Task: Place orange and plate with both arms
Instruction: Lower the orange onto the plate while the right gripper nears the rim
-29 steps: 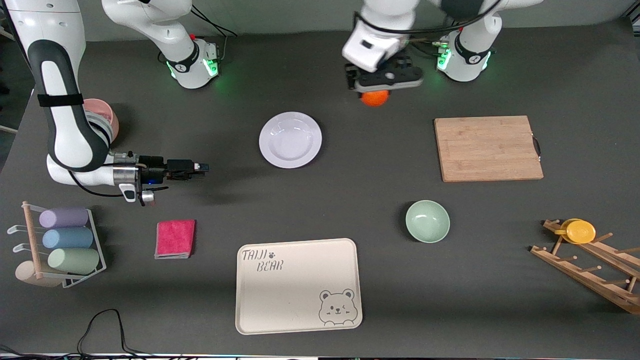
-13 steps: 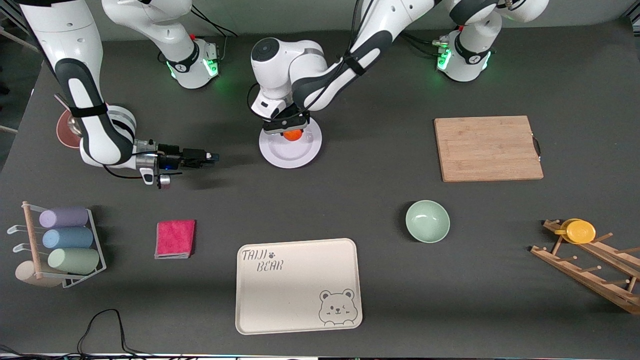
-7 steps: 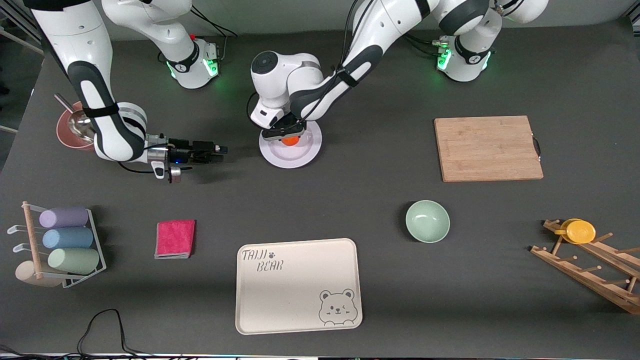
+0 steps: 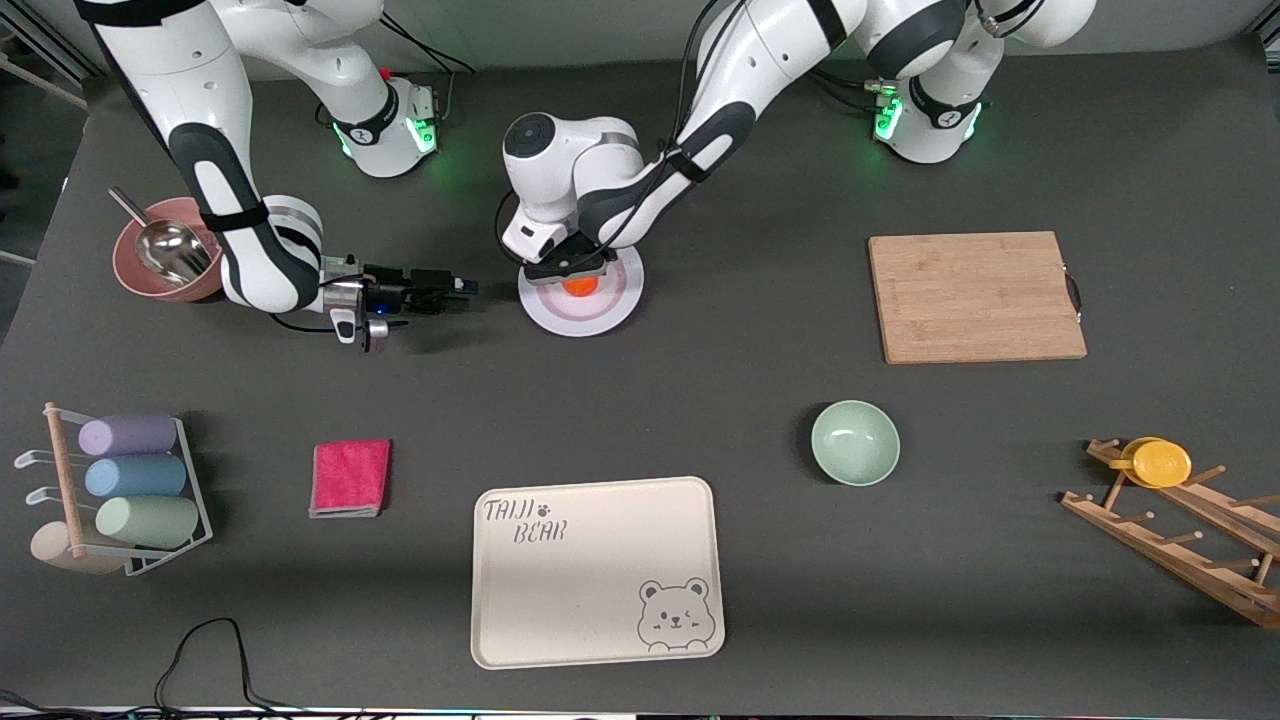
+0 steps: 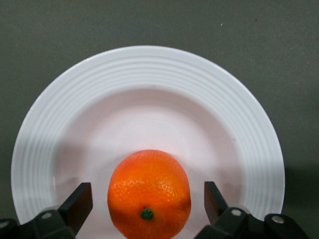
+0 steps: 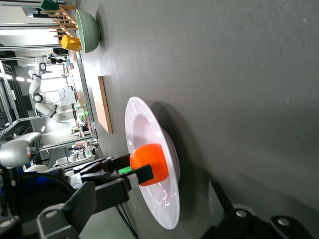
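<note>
Dark table [image 4: 760, 400], left gripper [image 4: 572, 268] over plate [image 4: 612, 306]

Robotics lab: two bench-mounted arms [image 4: 250, 150], dark table [image 4: 700, 400] with staged kitchenware, more robots in background [image 6: 37, 94].

High front overview, both wrist views close on the plate [image 5: 149, 79]

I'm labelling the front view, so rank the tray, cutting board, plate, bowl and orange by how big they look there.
Largest to smallest:
1. tray, nearest the camera, which flatters it
2. cutting board
3. plate
4. bowl
5. orange, partly hidden under the left hand
</note>
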